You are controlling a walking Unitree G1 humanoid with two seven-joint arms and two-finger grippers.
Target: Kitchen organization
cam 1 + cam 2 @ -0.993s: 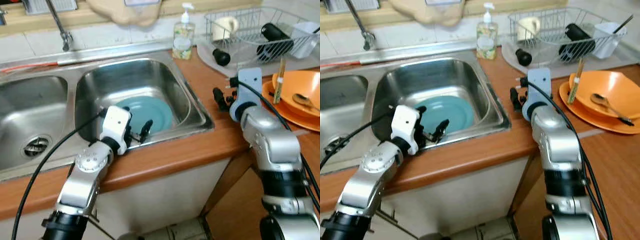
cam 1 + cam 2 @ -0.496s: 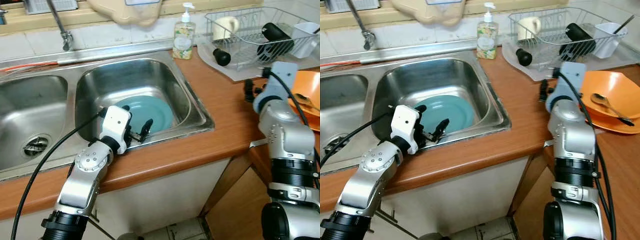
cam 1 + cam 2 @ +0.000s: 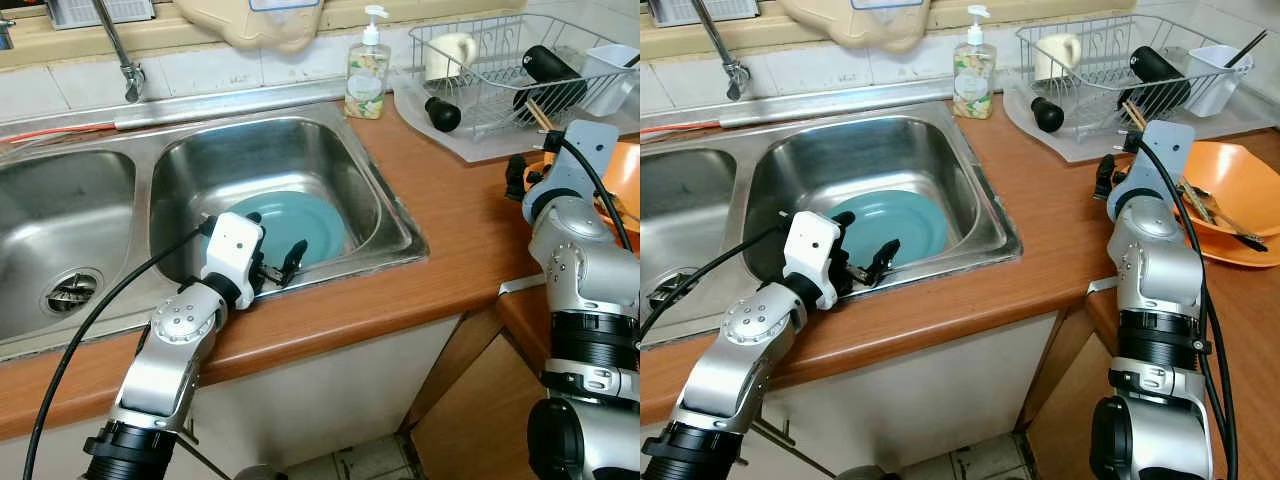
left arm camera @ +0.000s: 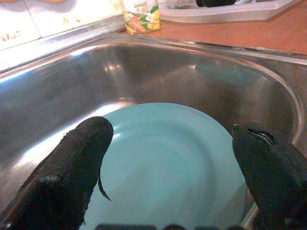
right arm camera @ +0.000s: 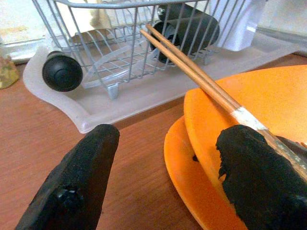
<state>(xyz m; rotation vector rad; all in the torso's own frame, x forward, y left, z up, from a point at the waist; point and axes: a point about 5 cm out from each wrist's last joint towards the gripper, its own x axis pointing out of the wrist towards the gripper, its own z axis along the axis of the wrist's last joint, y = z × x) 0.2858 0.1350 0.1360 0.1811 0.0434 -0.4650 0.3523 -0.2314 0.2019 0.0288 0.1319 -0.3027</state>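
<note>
Chopsticks [image 5: 201,79] were the live item: a wooden pair lying angled across the rim of the orange bowl [image 5: 268,110], tips pointing toward the wire dish rack [image 3: 1110,60] at the back of the worktop [image 3: 450,230]. Right end effector [image 5: 168,177] sat spread wide at the bowl's edge; one finger [image 5: 254,167] looked to be pressed against the lower end of the sticks, the other well clear, so nothing was clamped and I couldn't tell whether that contact was real or just overlap. Main risk, as I judged it: a one-sided push would roll or skate the sticks off the rim onto the worktop or floor, or tip the bowl on the orange plate [image 5: 192,172] under it, and the spoon [image 3: 1230,228] in the bowl could get knocked too. Closing from that pose might catch only one stick. Left end effector [image 4: 168,158] hung wide open and empty just above the teal plate [image 4: 168,163] in the right sink basin [image 3: 330,140]; a wet plate flat on steel gives little edge to grip, so a slip or scrape was likely there. Writing: the soap pump bottle [image 3: 367,70] had a floral label, no text legible; nothing else readable.
</note>
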